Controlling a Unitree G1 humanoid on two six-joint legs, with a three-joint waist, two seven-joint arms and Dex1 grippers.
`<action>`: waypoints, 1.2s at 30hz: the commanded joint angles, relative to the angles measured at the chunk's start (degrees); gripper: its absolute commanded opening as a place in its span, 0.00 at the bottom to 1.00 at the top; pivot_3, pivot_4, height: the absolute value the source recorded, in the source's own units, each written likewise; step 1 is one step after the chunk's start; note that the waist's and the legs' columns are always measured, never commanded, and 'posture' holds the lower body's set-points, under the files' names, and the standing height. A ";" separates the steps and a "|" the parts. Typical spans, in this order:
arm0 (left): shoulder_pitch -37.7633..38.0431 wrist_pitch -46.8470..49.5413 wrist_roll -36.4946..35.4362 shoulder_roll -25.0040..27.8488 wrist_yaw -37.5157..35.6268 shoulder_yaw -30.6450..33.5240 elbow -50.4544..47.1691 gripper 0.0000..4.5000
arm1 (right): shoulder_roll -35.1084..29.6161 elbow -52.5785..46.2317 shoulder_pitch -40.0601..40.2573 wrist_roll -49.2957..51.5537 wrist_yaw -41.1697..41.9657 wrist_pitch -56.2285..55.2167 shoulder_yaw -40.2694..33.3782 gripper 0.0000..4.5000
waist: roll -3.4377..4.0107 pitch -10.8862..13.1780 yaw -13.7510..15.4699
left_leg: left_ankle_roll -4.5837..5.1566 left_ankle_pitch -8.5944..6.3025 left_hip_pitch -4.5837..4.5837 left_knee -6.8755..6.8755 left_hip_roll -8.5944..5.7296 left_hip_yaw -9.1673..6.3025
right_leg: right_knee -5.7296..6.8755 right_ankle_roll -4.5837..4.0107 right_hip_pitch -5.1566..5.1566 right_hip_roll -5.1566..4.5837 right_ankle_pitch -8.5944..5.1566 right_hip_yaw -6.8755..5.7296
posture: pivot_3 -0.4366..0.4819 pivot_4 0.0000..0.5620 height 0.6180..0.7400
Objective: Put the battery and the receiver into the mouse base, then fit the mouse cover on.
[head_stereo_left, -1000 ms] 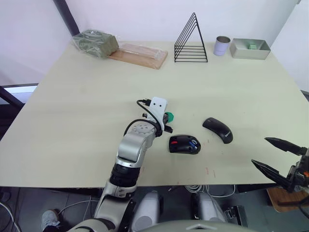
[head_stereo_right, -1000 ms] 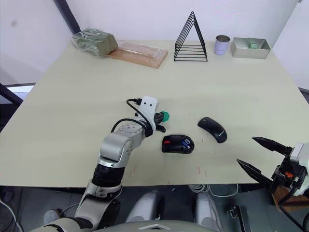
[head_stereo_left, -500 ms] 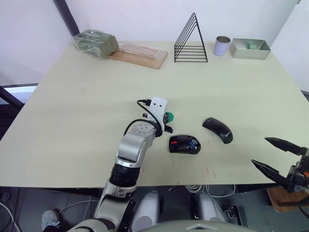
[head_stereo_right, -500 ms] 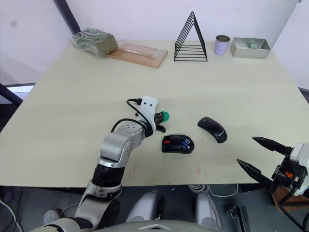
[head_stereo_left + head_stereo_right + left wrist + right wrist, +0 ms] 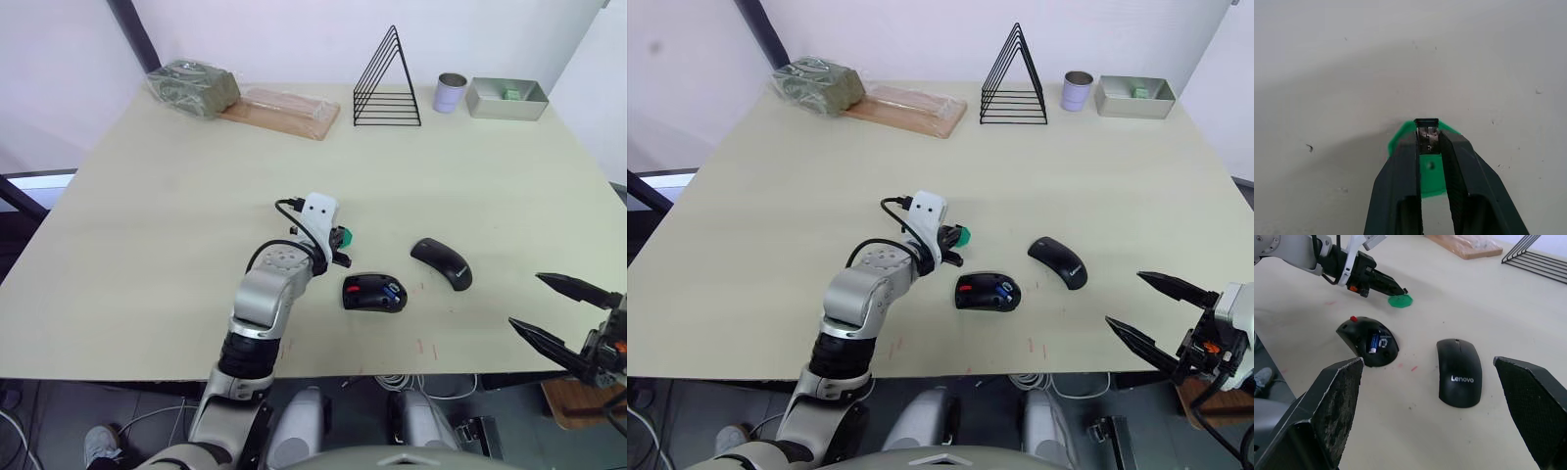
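Receiver pinched, barely any move since a second ago

The left end effector (image 5: 1428,147) grips the receiver (image 5: 1427,133) over the green disc (image 5: 1400,300). The battery (image 5: 1373,340) sits in the mouse base (image 5: 373,292); the mouse cover (image 5: 442,262) lies at its 2 o'clock. The right end effector (image 5: 560,311) hangs wide.

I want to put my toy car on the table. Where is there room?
The wide bare stretch of table between the wrapped green bundle and the left arm is free. It is crowded near the mouse base, mouse cover, green disc and left tool.
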 commanded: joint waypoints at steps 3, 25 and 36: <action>-1.14 -0.88 -4.77 5.70 -8.18 1.76 -5.39 0.16 | -2.08 -5.16 -3.00 4.09 -4.78 5.24 1.75 1.00 | 0.01 -0.01 0.00 | 0.00 0.00 0.00 0.00 0.00 -0.01 | 0.00 0.00 0.00 0.00 0.00 0.00 | 0.48 0.27 1.00; -11.61 -10.35 -18.36 33.58 -46.00 0.32 -2.97 0.16 | -21.59 5.64 -54.29 65.53 -52.49 39.02 31.54 1.00 | -0.37 0.43 -0.14 | 0.01 0.01 -0.14 -0.04 0.07 -0.01 | -0.09 -0.29 -0.17 -0.05 -0.13 -0.06 | 0.48 0.27 1.00; -13.40 -21.95 -16.01 35.00 -55.11 -3.08 -0.64 0.16 | -6.56 21.83 -67.36 70.56 -66.45 45.17 40.18 1.00 | -0.45 0.53 -0.05 | 0.03 0.01 -0.27 -0.03 0.06 0.06 | -0.12 -0.05 -0.23 -0.03 0.01 -0.15 | 0.48 0.27 1.00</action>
